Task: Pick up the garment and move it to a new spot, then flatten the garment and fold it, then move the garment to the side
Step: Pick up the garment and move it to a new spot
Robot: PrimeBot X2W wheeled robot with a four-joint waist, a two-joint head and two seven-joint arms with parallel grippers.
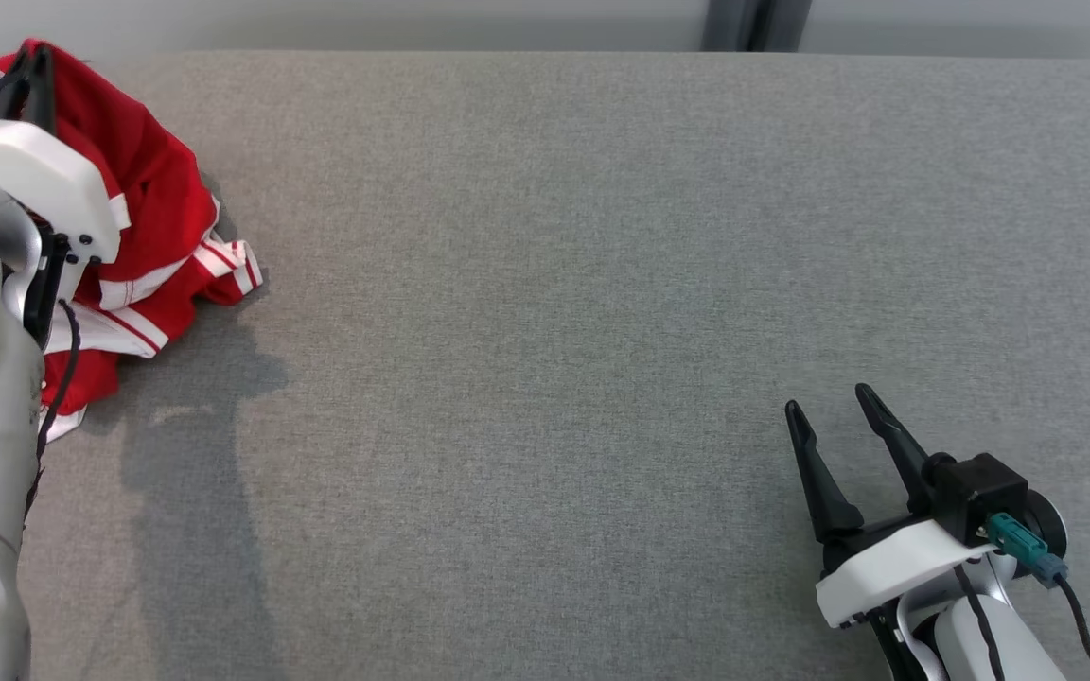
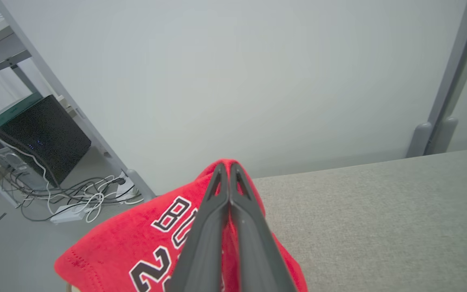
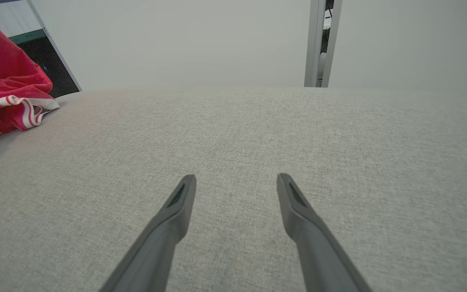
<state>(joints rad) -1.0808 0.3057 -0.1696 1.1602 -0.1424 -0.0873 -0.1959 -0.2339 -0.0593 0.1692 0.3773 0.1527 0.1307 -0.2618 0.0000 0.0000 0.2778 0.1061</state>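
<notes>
The garment [image 1: 157, 189] is a red jersey with white stripes, bunched in a heap at the far left of the grey cloth-covered table [image 1: 545, 284]. My left gripper [image 1: 32, 57] reaches over the heap's far end. In the left wrist view the left gripper [image 2: 228, 166] has its fingers pressed together, shut on a raised fold of the garment [image 2: 136, 247], which shows black and white lettering. My right gripper [image 1: 829, 397] rests open at the lower right, far from the cloth. In the right wrist view the right gripper [image 3: 236, 177] holds nothing, and the garment [image 3: 6, 85] lies at the far left.
Beyond the table's left end stands a metal shelf frame [image 2: 67, 101] with a black box [image 2: 43, 138] and tangled cables [image 2: 83, 198] on the floor. A grey post [image 3: 318, 40] rises behind the table's far edge, against a pale wall.
</notes>
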